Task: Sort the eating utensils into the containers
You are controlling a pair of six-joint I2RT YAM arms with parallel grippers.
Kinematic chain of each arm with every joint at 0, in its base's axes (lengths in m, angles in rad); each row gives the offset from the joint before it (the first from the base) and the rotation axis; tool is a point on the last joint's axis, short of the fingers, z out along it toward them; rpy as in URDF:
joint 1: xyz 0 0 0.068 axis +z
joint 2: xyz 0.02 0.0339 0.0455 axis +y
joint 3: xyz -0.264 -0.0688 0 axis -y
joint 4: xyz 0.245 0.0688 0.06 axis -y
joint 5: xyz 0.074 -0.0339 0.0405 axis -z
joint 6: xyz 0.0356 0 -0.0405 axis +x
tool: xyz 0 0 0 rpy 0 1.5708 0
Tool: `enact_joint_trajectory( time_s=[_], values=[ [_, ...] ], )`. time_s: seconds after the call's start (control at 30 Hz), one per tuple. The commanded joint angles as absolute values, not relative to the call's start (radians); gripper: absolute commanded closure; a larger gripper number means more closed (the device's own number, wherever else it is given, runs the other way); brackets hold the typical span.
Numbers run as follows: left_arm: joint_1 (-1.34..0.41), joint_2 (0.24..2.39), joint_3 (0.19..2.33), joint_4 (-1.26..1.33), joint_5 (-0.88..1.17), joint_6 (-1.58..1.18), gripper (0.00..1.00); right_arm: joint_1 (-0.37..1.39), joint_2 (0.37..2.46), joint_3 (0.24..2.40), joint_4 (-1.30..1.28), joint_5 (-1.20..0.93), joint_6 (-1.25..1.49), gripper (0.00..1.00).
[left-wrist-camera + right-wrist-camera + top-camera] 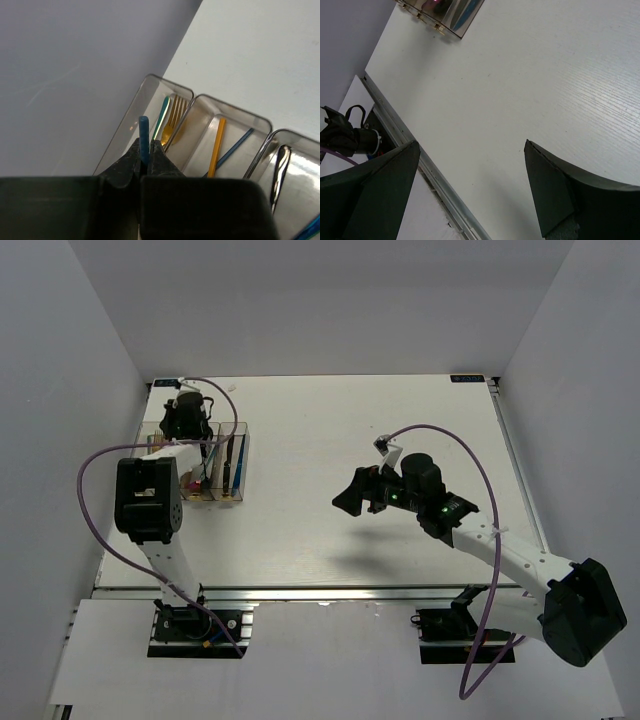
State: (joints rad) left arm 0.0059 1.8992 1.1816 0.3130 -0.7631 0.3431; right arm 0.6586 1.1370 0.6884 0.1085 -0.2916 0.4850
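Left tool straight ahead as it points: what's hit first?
Likely the wall beyond the end compartment holding a teal utensil and gold fork; the left tool leads with its blue stick. Depth unclear.

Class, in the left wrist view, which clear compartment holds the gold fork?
The compartment beside the wall, leftmost in view: the gold fork lies there with a teal utensil; its neighbour holds two sticks.

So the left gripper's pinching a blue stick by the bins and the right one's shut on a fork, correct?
No: the right gripper is open and holds nothing, per the right wrist view. The left gripper does pinch the blue stick by the bins.
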Motion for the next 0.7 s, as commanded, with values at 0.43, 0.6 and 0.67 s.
enact_joint_trajectory(
  time_s=[0.43, 0.6, 0.67],
  values=[
    [0.022, 1.703, 1.130, 0.334, -0.756, 0.256, 0.26, 0.663, 1.150, 0.689, 0.140, -0.250, 0.443, 0.11],
    [0.015, 1.484, 1.149, 0.247, -0.730, 0.201, 0.12, 0.663, 1.160, 0.696, 0.124, -0.210, 0.431, 0.11],
    [-0.020, 1.421, 1.184, 0.162, -0.694, 0.113, 0.07, 0.663, 1.163, 0.704, 0.106, -0.186, 0.413, 0.11]
  ],
)
